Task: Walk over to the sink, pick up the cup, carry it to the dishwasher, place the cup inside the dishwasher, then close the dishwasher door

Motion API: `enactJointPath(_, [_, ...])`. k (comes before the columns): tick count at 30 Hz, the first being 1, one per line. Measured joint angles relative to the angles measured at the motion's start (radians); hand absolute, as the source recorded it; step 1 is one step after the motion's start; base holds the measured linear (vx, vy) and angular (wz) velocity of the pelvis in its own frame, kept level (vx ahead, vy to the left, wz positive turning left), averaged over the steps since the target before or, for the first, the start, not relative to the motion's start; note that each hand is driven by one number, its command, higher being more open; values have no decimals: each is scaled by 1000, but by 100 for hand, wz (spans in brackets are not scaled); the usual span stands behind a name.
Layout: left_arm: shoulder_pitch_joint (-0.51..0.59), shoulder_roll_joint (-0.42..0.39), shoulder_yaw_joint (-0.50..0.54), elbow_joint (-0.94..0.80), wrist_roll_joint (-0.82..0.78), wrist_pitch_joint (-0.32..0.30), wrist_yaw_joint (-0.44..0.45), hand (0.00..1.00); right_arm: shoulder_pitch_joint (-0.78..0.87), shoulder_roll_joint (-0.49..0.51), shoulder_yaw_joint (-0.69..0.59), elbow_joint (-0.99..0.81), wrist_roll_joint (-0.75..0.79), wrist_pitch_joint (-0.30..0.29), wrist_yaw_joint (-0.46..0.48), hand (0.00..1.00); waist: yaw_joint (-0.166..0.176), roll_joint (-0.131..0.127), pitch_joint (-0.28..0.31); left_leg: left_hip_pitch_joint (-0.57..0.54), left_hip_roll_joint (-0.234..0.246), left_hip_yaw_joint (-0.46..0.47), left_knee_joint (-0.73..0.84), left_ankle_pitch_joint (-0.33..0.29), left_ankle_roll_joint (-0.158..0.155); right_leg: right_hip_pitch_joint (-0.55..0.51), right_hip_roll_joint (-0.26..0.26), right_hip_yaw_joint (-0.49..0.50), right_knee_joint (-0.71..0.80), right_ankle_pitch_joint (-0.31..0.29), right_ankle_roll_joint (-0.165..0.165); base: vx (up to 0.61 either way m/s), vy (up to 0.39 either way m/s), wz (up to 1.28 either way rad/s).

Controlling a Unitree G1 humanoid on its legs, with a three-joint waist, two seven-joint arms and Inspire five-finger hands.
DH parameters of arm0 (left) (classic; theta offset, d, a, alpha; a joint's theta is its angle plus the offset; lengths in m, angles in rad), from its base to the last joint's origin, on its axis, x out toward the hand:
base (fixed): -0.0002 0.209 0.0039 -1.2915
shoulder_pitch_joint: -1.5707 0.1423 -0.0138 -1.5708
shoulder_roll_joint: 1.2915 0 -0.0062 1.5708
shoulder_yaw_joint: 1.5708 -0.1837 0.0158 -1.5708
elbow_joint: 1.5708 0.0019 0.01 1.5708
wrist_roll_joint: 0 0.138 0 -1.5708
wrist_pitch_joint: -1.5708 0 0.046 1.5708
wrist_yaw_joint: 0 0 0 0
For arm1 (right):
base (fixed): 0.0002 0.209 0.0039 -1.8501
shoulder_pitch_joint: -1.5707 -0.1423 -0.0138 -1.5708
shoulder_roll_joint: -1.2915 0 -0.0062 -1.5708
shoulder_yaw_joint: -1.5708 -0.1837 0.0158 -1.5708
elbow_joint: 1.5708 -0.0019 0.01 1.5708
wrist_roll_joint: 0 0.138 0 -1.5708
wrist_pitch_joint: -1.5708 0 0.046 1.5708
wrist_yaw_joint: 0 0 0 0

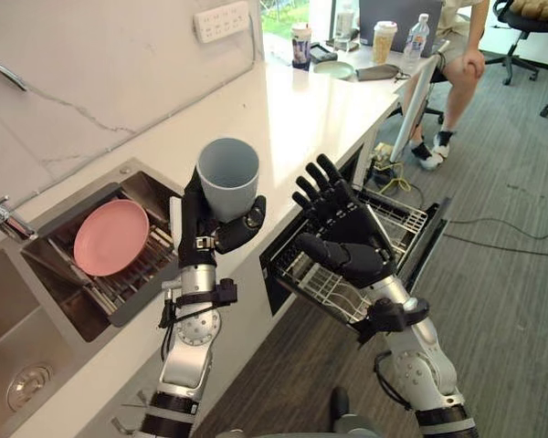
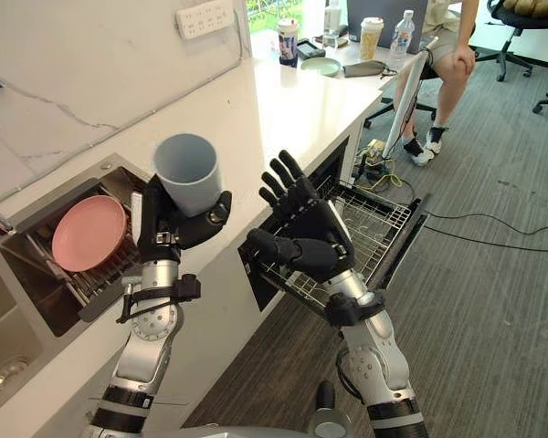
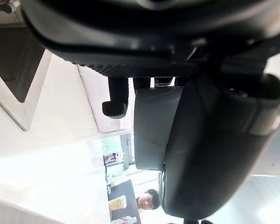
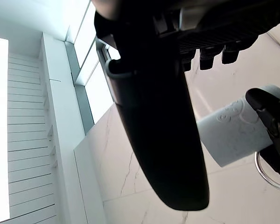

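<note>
Cup (image 1: 228, 175): pale grey-blue, smooth, tapered, round mouth up. Sat upright in left hand (image 1: 204, 228), fingers and thumb curled round its base. Right hand (image 1: 349, 245) fingers straight, spread, holding nothing, just beside cup. Beneath them: wire dishwasher rack (image 1: 402, 224). Beyond: white marbled tabletop (image 1: 292, 109).

White marble wall (image 1: 91, 82), white countertop (image 1: 292, 109), grey floor (image 1: 511, 301), office chair (image 1: 511, 23), bright window (image 1: 283, 16).

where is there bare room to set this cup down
The dishwasher rack past the right robot hand is bare. The counter between the pink plate and the far bottle is bare too. Crowded: that far end.
</note>
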Motion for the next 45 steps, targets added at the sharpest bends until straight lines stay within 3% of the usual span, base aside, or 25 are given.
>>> enactJointPath(8, [-65, 4, -38, 63, 6, 69, -8, 0, -19, -13, 41, 18, -118, -8, -116, 100, 4, -4, -3, -12, -1, -8, 35, -13, -6, 2, -4, 5, -1, 18, 2, -73, 16, -2])
enactJointPath(22, [-90, 0, -126, 91, -5, 106, -28, 0, -139, 2, 102, 58, -324, -22, -403, 100, 13, -2, -8, -45, 12, -27, 79, -21, -16, -7, -4, -21, -1, 19, -7, -29, -4, 1])
enactJointPath(23, [-90, -2, -126, 91, -4, 107, -28, 0, -141, 3, 102, 66, -324, -22, -409, 0, 13, -2, -10, -45, 12, -28, 78, -21, -16, -7, -4, -22, -1, 21, -9, 0, 0, 0])
enactJointPath(35, [-88, -13, -137, 100, -7, 113, -31, 0, -189, 11, 140, 166, -359, -23, -476, 0, 20, 0, -28, -44, 12, -47, 78, -18, -17, 5, -4, -40, -1, 5, -14, -14, 2, 3])
enactJointPath(43, [-87, -9, -135, 134, -44, 124, -24, 0, -213, 13, 196, 230, -355, -48, -525, 0, 29, 1, -29, -43, 16, -65, 78, -16, -21, 13, -4, -60, -1, 0, -18, -1, 0, 6])
enactJointPath(45, [-87, -9, -134, 134, -45, 125, -24, 0, -213, 13, 213, 245, -355, -78, -553, 0, 34, 2, -30, -43, 16, -68, 77, -16, -21, 15, -4, -63, -1, -1, -19, 11, 7, 4])
